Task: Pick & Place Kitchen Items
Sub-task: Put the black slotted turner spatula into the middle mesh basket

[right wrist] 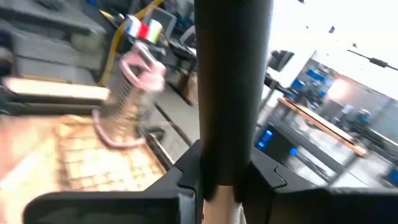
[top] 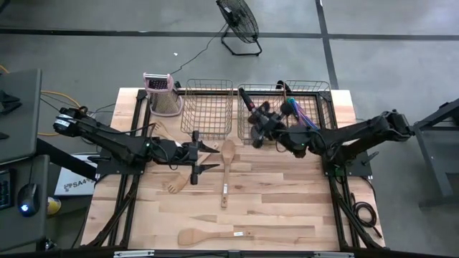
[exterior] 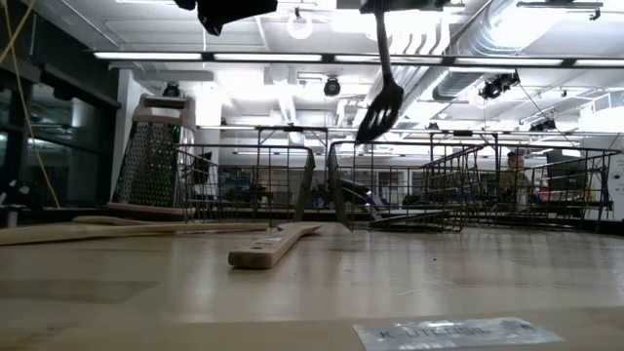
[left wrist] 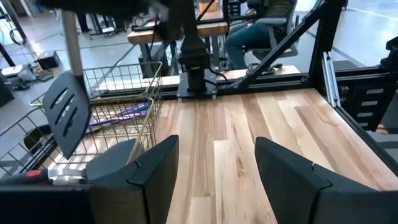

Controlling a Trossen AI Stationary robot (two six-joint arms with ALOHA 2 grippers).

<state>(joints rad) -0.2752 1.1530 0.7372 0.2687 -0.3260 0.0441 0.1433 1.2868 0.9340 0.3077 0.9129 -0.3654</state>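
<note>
My right gripper point(top: 256, 123) hangs over the middle basket point(top: 267, 100), jaws clamped on a black spatula point(exterior: 382, 105); its handle end is hidden. My left gripper point(top: 209, 157) has jaws wide, empty, beside a wooden spoon point(top: 227, 159) on the surface point(top: 287, 208). Foreground label point(exterior: 458, 333) is partly readable. The wrist view of the grater point(right wrist: 127, 93) is blurred.

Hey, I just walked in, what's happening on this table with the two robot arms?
The robot is sorting kitchen utensils into wire baskets. The right gripper is shut on a black spatula, holding it in the air above the middle basket. The left gripper is open and empty, raised over the table next to a wooden spoon. A wooden spatula lies near the front edge. The basket beside the box grater looks empty.
</note>
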